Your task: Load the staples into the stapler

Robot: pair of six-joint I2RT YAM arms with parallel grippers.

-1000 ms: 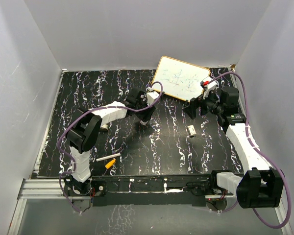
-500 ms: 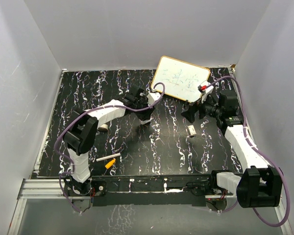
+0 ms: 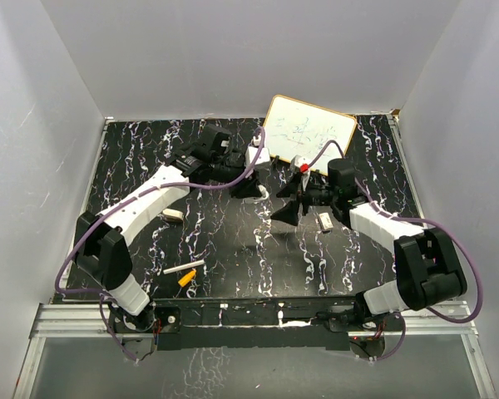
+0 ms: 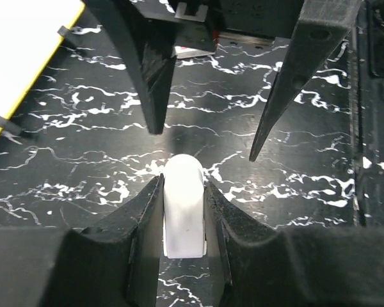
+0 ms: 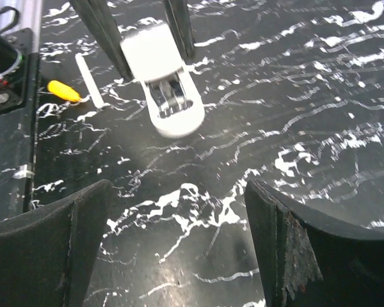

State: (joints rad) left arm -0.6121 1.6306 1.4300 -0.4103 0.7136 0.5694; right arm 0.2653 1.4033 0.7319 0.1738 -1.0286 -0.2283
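Left wrist: stapler pinched between the left fingers.
Right fingers are spread wide, their tips just short of the stapler's rounded end, one to each side, over the marbled worktop.

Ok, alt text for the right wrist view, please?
The left gripper holds the white stapler, metal channel showing, against the black marbled table. The right gripper faces it, open; a white stick and orange piece lie left.
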